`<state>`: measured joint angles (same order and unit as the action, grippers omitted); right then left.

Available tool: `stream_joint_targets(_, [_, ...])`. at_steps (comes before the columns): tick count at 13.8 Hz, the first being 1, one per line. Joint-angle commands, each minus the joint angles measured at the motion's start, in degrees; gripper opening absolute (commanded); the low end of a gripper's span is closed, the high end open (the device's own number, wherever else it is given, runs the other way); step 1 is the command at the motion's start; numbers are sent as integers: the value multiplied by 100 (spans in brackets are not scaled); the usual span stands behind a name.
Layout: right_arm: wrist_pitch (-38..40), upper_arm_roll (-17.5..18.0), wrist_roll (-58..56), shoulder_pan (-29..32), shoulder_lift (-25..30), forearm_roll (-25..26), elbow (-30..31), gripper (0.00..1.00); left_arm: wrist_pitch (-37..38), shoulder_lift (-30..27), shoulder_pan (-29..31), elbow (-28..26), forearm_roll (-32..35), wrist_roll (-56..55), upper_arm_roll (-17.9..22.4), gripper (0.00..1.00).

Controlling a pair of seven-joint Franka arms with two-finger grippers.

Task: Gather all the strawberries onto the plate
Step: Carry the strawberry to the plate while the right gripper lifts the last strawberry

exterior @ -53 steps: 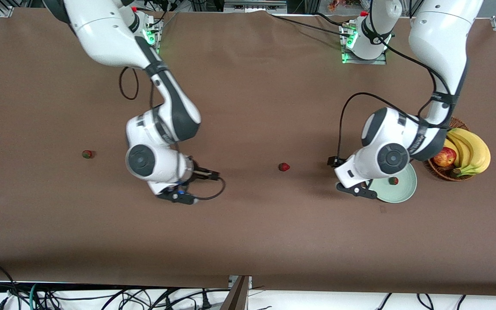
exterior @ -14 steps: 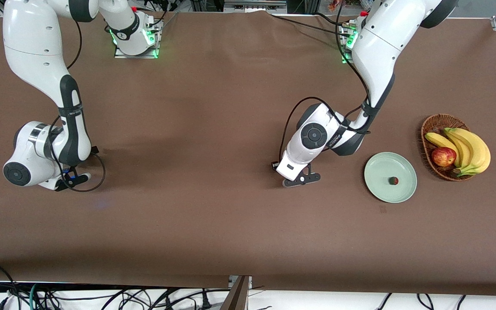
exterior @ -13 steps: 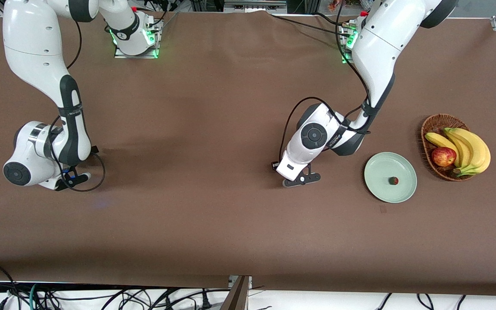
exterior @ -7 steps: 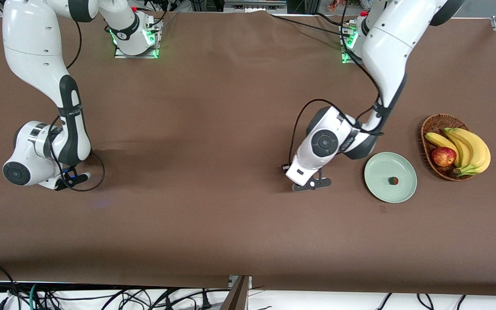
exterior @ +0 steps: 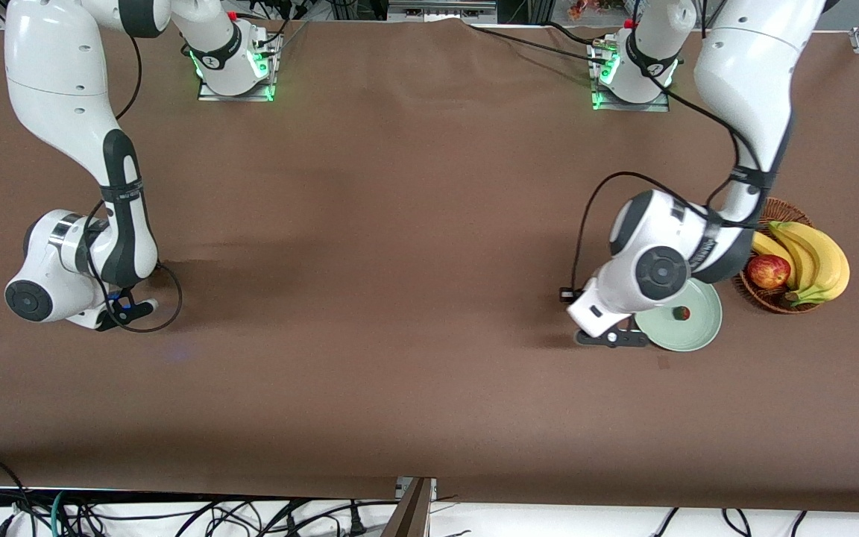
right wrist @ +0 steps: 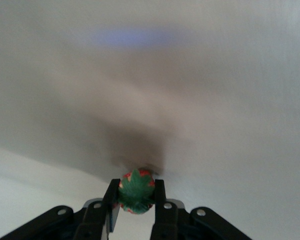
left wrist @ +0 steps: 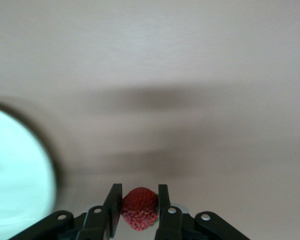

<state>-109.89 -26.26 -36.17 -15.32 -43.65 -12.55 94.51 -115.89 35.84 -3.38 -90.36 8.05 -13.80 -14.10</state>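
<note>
On the plate (exterior: 702,335), 1 strawberry (exterior: 682,313), red, green-capped.

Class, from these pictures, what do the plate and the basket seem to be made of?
Plate: probably glazed ceramic or smooth plastic; plain pale mint surface with an even, soft sheen, no texture. Basket: woven wicker, matte brown, with visible interlaced strands along the rim.

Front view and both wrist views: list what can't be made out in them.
- Front view: left gripper at the plate rim, its held strawberry hidden under the wrist.
- Front view: right gripper's strawberry hidden by the wrist.
- Left wrist view: plate cut off by the edge, blurred.
- Front view: basket partly hidden by the arm.
</note>
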Motion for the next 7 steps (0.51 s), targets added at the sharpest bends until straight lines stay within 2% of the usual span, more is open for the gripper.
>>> stream_joint_targets(1, [667, 182, 170, -120, 85, -544, -764, 24, 190, -192, 468, -139, 521, 1016, -40, 12])
stream_joint_targets(3, [671, 515, 1080, -347, 67, -696, -1039, 24, 172, -166, 794, -166, 793, 1571, -32, 12])
stream_joint_targets(5, [382, 893, 2475, -672, -38, -713, -1373, 24, 129, -113, 944, -166, 1005, 1959, -32, 12])
stream_joint_targets(7, [-3, 1515, 4057, -876, -100, -722, -1523, 24, 120, -34, 1067, -183, 1058, 2127, -32, 14])
